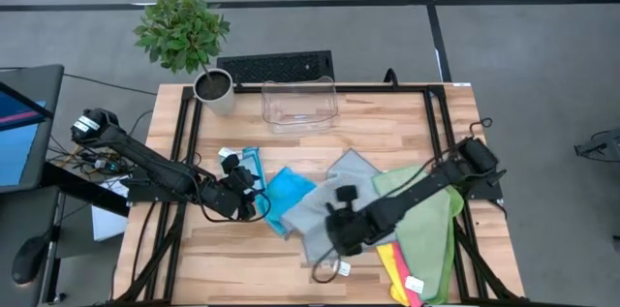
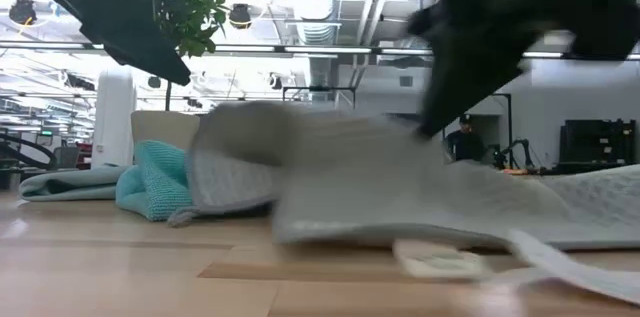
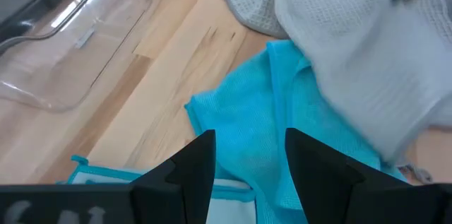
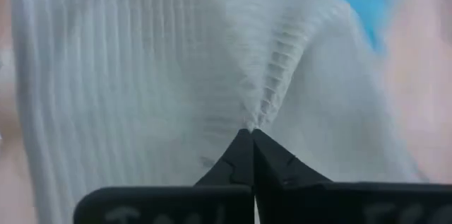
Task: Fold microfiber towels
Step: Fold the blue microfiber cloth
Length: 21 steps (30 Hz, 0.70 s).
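A grey microfiber towel [image 1: 325, 196] lies crumpled at the table's middle, partly over a bright blue towel [image 1: 288, 194]. My right gripper [image 1: 341, 234] is shut on the grey towel near its near side. My left gripper [image 1: 250, 199] stands open just left of the blue towel [image 3: 247, 118], its fingers above the towel's edge, not touching it. A folded teal-edged towel [image 1: 247, 162] lies beyond it. Flat at the right lies a pale green towel [image 1: 436, 230], and yellow and pink ones [image 1: 399, 270] lie near the front edge. My right gripper pinches a small puckered ridge of the grey towel [image 4: 258, 114] between its two shut fingers [image 4: 236, 157]. The fingers come from above, slanting down. The cloth gathers into creases toward the pinch and humps up there [image 2: 300, 147], while the rest lies on the table.
A clear plastic bin [image 1: 300, 104] stands at the far middle of the table, a potted plant [image 1: 213, 86] at the far left corner, and a keyboard [image 1: 276, 65] beyond the far edge. A white tag [image 1: 341, 268] lies near the front. Bare wood shows at the near left.
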Motion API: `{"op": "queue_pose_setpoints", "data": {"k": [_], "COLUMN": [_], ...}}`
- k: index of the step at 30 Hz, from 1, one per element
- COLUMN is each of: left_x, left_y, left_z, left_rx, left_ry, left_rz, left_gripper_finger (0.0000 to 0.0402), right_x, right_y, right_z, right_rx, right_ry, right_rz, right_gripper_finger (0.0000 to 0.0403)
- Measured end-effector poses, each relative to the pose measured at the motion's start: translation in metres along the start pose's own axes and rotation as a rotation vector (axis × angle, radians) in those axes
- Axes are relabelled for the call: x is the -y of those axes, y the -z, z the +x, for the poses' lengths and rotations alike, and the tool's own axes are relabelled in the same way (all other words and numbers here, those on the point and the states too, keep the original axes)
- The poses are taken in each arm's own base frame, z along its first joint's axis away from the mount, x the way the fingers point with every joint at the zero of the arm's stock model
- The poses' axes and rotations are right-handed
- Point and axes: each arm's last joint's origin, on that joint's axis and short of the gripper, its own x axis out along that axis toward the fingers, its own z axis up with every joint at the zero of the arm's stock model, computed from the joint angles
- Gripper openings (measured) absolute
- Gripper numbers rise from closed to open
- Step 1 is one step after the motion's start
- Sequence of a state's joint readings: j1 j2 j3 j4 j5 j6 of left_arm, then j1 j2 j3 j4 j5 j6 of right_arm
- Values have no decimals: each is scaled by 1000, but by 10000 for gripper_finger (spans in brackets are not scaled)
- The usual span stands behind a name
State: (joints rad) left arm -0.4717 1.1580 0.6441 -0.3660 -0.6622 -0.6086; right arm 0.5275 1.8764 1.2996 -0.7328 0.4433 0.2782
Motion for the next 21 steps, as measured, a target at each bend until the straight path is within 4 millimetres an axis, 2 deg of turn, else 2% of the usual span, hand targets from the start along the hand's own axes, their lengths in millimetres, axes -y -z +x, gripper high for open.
{"op": "queue_pose_setpoints", "data": {"k": [6, 9, 11, 14, 16, 19, 21], "left_x": [0, 1, 1, 1, 2, 2, 2], "left_y": [0, -1, -2, -2, -2, -2, -2], "left_z": [0, 0, 0, 0, 0, 0, 0], "left_rx": [6, 16, 23, 24, 25, 25, 20], "left_ry": [-5, 1, 6, 7, 11, 11, 20], "left_rz": [28, 34, 29, 27, 16, -6, -15], "left_gripper_finger": [164, 164, 164, 164, 164, 164, 164], "right_x": [9, 16, 15, 15, 17, 25, 31], "right_y": [57, 81, 85, 78, 69, 49, 32], "right_z": [-72, -104, -114, -127, -127, -119, -104], "right_rx": [-255, -316, -250, -25, 83, 226, 256], "right_ry": [234, 354, 313, 245, 229, 259, 288], "right_rz": [206, 380, 445, 481, 470, 459, 424], "right_gripper_finger": [8, 29, 57, 101, 131, 173, 195]}}
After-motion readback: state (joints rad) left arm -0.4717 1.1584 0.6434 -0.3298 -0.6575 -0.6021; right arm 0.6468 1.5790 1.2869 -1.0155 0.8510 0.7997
